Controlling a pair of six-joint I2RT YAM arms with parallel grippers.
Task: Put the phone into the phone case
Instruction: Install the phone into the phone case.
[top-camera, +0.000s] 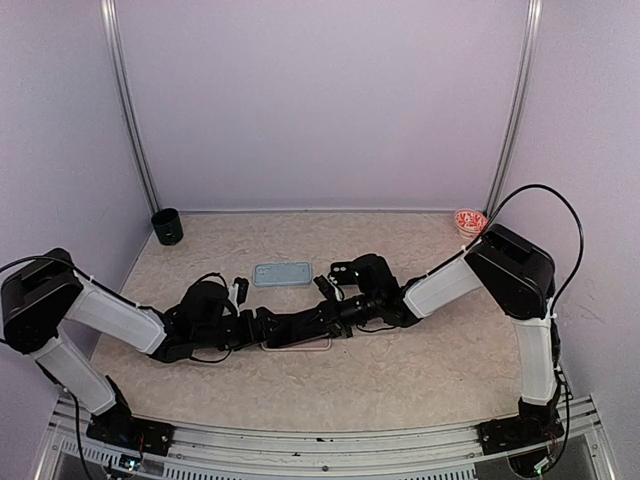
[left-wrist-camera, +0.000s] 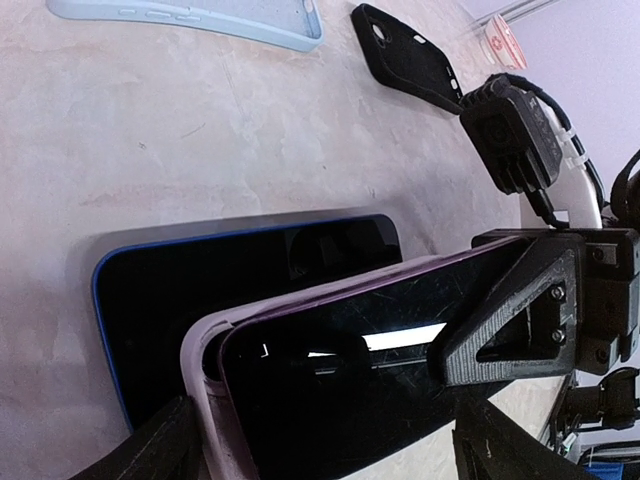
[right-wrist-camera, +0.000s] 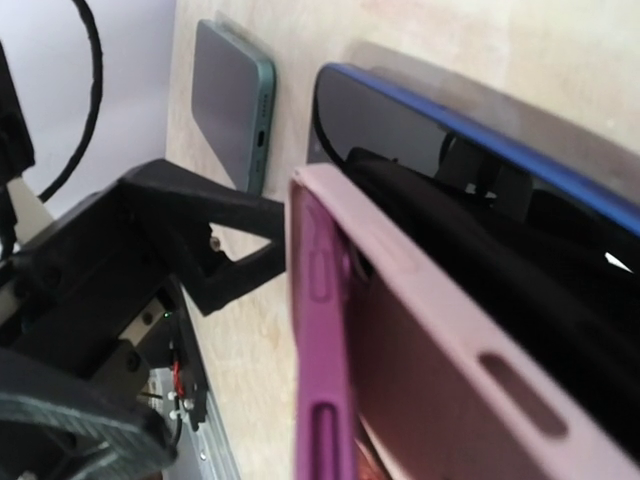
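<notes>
While the phone lies only partly seated in the pink case, both tilted just above a blue-edged handset on the table, my left gripper stands wide, fingers against the case's sides, seemingly clamping it. My right gripper, jaws pinching the phone and case, rests a finger on the glass. Seating is under way, I judge; next comes a firm, even press until the corners snap in.
</notes>
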